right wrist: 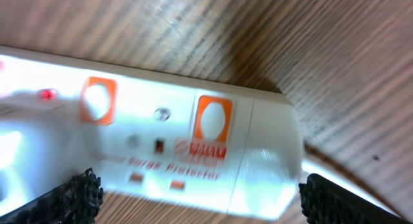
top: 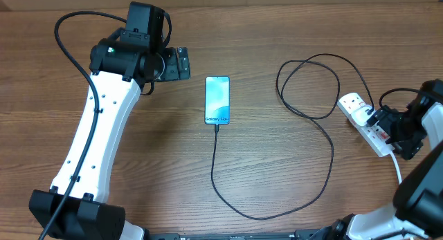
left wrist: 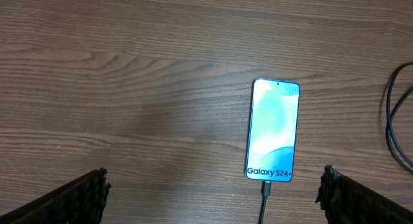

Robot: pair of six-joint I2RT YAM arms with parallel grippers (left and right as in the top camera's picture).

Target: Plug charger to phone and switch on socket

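The phone (top: 217, 100) lies flat mid-table with its light blue screen up. The black charger (top: 211, 174) has its connector in the phone's near end, then loops right to the white socket (top: 363, 119). My left gripper (top: 183, 63) hovers open to the phone's left and a little beyond it. In the left wrist view the phone (left wrist: 273, 130) and the connector (left wrist: 265, 190) lie ahead of the left gripper (left wrist: 214, 185). Over the socket's near end, my right gripper (top: 379, 126) stands open. The right wrist view shows the socket (right wrist: 161, 140) between and beyond the right gripper (right wrist: 200, 185), not clasped.
A thick white cord (top: 400, 172) leaves the socket toward the near right edge. The socket carries orange-ringed buttons (right wrist: 211, 117) and a small red light (right wrist: 46, 93). The left arm's white link (top: 97, 136) crosses the table's left side. Bare wood surrounds the phone.
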